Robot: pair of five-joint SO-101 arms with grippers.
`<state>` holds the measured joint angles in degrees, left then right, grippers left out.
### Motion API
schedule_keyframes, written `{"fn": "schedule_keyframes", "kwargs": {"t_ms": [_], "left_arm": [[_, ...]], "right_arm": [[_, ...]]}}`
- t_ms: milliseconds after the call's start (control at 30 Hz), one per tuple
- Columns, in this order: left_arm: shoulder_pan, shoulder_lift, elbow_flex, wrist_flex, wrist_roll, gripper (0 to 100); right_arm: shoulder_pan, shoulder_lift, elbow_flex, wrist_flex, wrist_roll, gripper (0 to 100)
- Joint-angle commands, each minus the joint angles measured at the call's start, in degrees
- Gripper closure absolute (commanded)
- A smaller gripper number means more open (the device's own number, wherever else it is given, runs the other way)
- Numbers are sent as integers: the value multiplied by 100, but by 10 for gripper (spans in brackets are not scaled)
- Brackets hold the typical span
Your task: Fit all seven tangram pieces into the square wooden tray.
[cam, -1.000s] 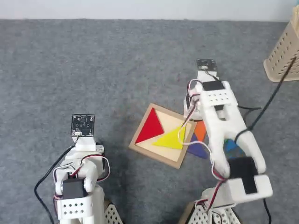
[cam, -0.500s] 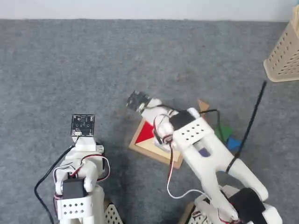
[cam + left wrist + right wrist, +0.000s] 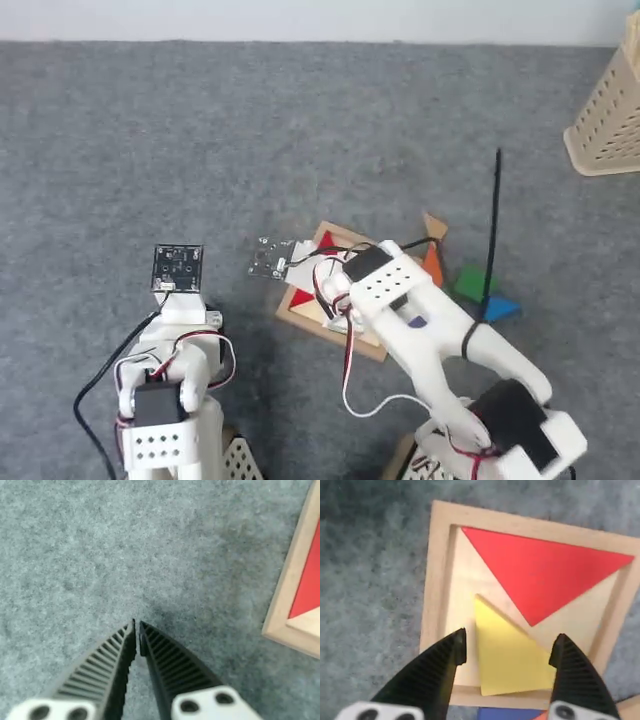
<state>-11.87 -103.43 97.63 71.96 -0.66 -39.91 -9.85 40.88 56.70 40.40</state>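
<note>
Grey carpet [image 3: 200,130] covered the whole work surface. The right arm [image 3: 420,320] reached across from the near right edge, and its wrist stood over the tray [image 3: 300,322]. The left arm [image 3: 170,390] stood at the near left, well apart from the right arm. A slotted basket [image 3: 605,110] occupied the far right corner.

The tray lay near the middle of the carpet, turned corner-on to the arms, and the right arm hid most of it in the high view. In the right wrist view, the tray held two pieces, the red one lying flat on its floor and the yellow one resting partly on its rim. The red triangle [image 3: 545,575] had its long side along one inner wall. The smaller yellow triangle [image 3: 507,665] lay just beside it, and the two did not touch.

Outside the tray, on its right, an orange piece [image 3: 432,265], a green piece [image 3: 468,280] and a blue piece [image 3: 500,308] lay close together on the carpet.

The right claw [image 3: 510,636] hung wide open over the tray, its fingers astride the yellow triangle. The left claw [image 3: 137,623] was closed, fingertips nearly meeting, above bare carpet near the tray's outer edge [image 3: 287,595].
</note>
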Motion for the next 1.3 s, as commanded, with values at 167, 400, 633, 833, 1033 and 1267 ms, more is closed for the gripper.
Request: {"fn": "schedule_keyframes", "kwargs": {"t_ms": [167,400,633,833,1033,1267], "left_arm": [[-26,-123,-110,35,44,988],[-26,-123,-110,35,44,988],[-26,-123,-110,35,44,988],[-26,-123,-110,35,44,988],[-26,-123,-110,35,44,988],[-26,-123,-110,35,44,988]], "right_arm": [[-40,198,-53,-163,466,731],[-31,541,-53,-136,888,764],[-31,778,-53,-84,1134,798],[4,813,-53,-48,1081,928],[180,769,-62,-4,949,993],[330,479,-440,418,853,991]]}}
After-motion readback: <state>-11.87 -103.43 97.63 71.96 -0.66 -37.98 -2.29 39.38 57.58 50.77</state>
